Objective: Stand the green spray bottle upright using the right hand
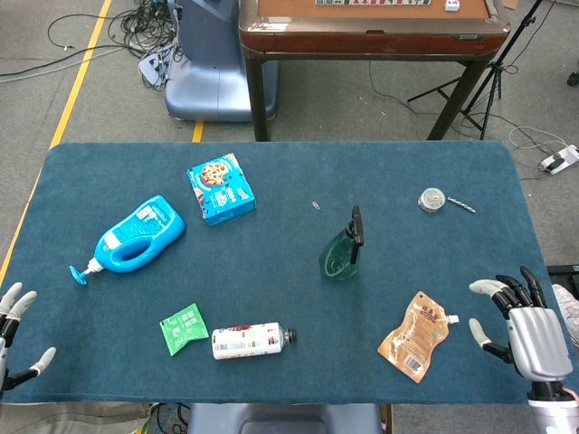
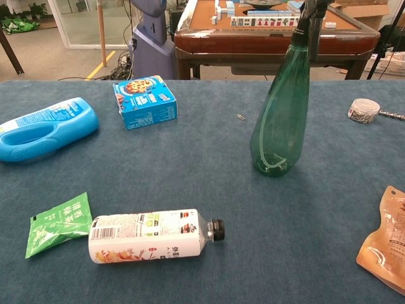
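green spray bottle (image 1: 345, 252) stands upright on surface (image 1: 289, 316); our right hand (image 1: 527, 330) hangs wide, empty, well apart; we judge a stray swing could topple it.

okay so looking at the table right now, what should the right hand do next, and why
Probably nothing beyond resting at the table's near right edge. The translucent green spray bottle with the black trigger head already stands upright on the blue cloth table, touching nothing else. The right hand is off it, fingers spread and empty, beside the brown spouted pouch.
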`<state>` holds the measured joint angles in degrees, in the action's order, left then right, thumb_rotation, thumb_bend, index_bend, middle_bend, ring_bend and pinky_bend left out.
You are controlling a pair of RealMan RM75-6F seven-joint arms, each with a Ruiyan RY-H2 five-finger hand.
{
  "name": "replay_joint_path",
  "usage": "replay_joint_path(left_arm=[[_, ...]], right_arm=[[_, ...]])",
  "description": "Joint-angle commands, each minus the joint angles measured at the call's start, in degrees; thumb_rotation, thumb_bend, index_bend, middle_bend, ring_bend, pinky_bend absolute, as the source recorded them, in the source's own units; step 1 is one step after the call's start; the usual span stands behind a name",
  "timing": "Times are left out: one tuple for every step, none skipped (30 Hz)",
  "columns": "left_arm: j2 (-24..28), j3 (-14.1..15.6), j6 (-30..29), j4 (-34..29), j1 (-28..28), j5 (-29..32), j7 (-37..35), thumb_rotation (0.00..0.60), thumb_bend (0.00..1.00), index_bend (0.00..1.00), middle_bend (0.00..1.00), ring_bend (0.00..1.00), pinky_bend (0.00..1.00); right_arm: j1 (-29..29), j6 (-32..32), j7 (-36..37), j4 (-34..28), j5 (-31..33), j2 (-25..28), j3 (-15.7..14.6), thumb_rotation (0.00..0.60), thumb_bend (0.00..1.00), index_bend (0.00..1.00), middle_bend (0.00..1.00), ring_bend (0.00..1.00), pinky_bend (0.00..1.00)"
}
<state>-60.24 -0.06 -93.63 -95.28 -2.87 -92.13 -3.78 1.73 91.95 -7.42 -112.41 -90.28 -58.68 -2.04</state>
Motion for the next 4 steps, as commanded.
replay_joint_path(left_arm=[[0.05,0.02,0.06,-0.03,0.05,0.01,0.05,0.6,0.26,0.1,0.0,0.06,0.02],[0.06,0.03,0.09,-0.05,0.08,0.01,0.08,0.6,0.26,0.1,0.0,0.06,0.02],[0.05,0.05,0.12,-0.07,0.09,0.03,0.1,0.6,0.26,0.1,0.0,0.06,0.02],[0.03,0.05,0.17,-0.07,0.12,0.06,0.11,0.6,0.26,0.1,0.0,0.06,0.02]], right_arm=[[-0.52,0.39,-0.13,0.21,-0.49,-0.51,0.02,0.6,0.34,0.33,0.33,0.18,0.04],[-0.61,0.41,-0.11,0.23,-0.57,-0.54,0.07,0.6,0.34,0.33,0.33,0.18,0.04],[-0.68,0.4,-0.16,0.26,-0.63,-0.56,0.14,0.6,0.34,0.33,0.33,0.18,0.04],[-0.76,0.38,-0.26,0.29,-0.67,-0.6,0.25,0.6,0.34,0.33,0.33,0.18,0.04]])
